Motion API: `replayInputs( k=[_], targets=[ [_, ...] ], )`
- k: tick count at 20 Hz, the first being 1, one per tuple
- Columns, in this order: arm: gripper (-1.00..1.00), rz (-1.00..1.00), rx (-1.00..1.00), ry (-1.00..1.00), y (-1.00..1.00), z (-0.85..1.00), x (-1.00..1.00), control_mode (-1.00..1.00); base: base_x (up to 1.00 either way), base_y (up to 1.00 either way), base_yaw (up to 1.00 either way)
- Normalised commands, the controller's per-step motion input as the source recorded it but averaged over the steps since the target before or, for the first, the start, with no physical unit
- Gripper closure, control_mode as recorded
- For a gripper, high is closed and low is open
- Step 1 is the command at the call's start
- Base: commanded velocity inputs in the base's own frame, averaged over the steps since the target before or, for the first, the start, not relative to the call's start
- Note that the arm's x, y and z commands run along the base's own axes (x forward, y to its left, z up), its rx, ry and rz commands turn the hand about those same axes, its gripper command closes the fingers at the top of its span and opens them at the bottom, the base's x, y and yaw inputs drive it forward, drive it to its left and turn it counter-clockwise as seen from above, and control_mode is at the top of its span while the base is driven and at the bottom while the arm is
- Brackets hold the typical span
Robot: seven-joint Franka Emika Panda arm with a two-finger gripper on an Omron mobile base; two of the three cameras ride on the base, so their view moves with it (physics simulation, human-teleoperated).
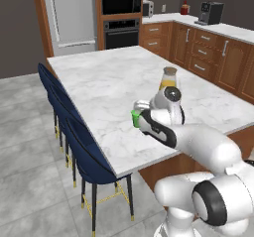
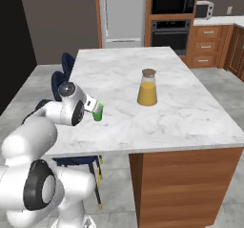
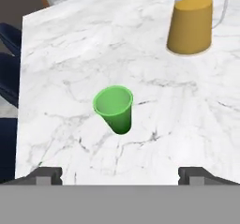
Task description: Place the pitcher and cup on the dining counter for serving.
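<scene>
Pitcher [image 2: 147,88] and cup [image 3: 115,108] both stand upright on the marble bench [image 2: 190,112], well apart from each other, so the serving job doesn't look done yet. Big island first: white veined top, blue chairs [image 1: 79,142] down one side. Pitcher sits toward the middle, orange body, tan lid on. Cup's nearer the chair-side edge, mouth up, long axis vertical. The claw [image 3: 121,175] hangs just behind and above it, fingers spread wide, nothing between them, cup dead ahead along its line. I'd guess it's free to lift clear
</scene>
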Motion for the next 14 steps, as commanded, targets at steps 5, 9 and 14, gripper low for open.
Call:
replayInputs(
  k=[5, 9, 14],
  targets=[
    [-1.0, 0.01, -0.01, -0.21, 0.0, 0.06, -1.0, -1.0, 0.0, 0.0, 0.0],
    [-1.0, 0.02, 0.0, 0.03, 0.0, 0.37, -1.0, -1.0, 0.0, 0.0, 0.0],
    [-1.0, 0.02, 0.01, -0.07, 0.05, 0.0, -0.29, -1.0, 0.0, 0.0, 0.0]
  ],
)
